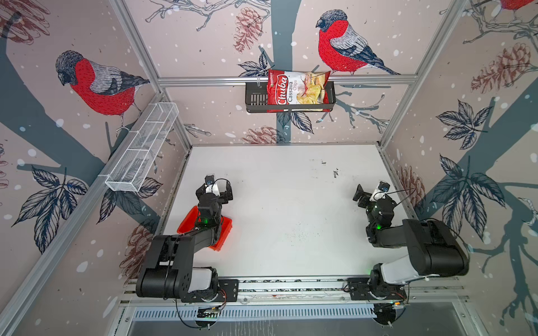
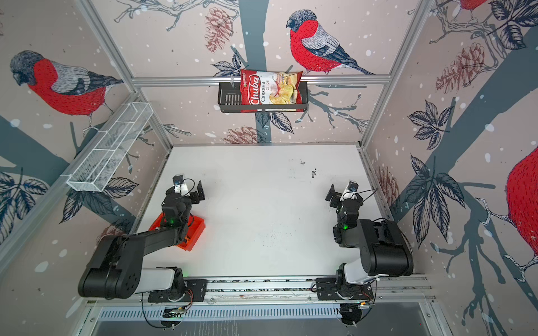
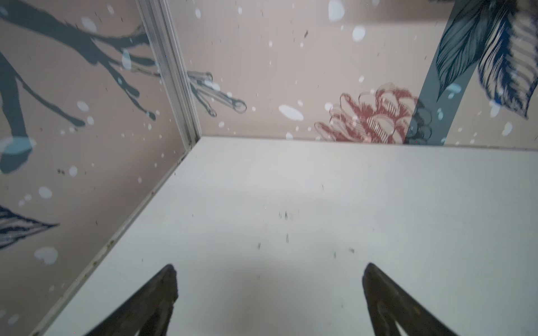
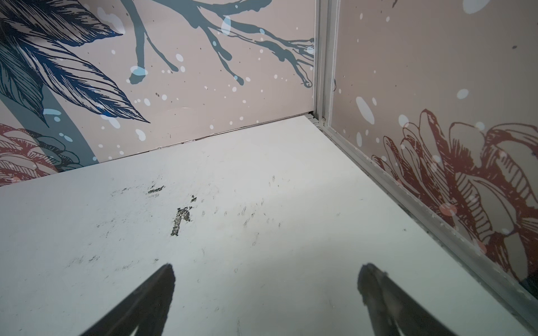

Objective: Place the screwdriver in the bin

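Wrist views show left gripper (image 3: 270, 266) and right gripper (image 4: 268, 265) spread wide, empty. The bin (image 1: 226, 230) (image 2: 199, 229) appears in both top views only.

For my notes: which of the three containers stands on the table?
The red-orange bin, beneath the left arm; the white mesh basket and black basket hang on rails.

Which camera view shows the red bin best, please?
A top view: the bin sits near the left side of the table, its right wall and corner clear, the rest under the left arm. Both top views show it much alike. Neither wrist view shows it.
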`<control>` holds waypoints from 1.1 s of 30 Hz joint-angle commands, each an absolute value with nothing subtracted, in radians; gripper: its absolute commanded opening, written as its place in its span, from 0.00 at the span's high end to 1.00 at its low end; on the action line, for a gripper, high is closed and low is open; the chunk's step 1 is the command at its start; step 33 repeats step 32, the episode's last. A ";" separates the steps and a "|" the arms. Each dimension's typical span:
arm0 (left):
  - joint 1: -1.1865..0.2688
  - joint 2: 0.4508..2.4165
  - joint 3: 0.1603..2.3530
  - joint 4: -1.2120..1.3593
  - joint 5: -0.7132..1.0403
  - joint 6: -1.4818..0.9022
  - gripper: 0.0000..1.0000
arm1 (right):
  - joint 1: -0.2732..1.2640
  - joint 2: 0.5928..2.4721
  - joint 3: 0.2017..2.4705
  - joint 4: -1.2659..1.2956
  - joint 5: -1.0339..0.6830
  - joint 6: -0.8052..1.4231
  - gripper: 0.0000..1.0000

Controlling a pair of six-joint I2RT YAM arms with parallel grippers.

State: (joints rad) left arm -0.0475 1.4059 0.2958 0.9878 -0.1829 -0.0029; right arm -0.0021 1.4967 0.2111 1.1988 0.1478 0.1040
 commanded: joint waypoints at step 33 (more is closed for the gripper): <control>-0.055 1.560 0.234 1.310 -0.182 0.012 0.01 | 0.023 1.500 0.233 1.200 0.185 0.083 0.00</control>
